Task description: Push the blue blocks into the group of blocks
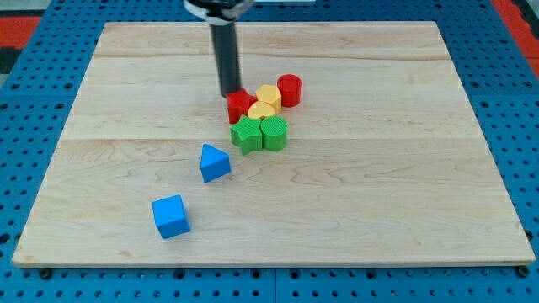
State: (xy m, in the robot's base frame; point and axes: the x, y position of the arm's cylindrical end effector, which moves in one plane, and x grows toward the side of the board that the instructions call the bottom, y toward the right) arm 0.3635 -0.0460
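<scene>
A blue triangular block lies left of centre on the wooden board. A blue cube lies further to the lower left. The group sits near the middle: a red star-like block, a red cylinder, a yellow hexagonal block, a yellow heart-like block, a green star-like block and a green cylinder-like block. My tip stands at the upper left edge of the red star-like block, above and to the right of both blue blocks.
The board rests on a blue perforated table. A red area shows at the view's top left corner and another at the top right.
</scene>
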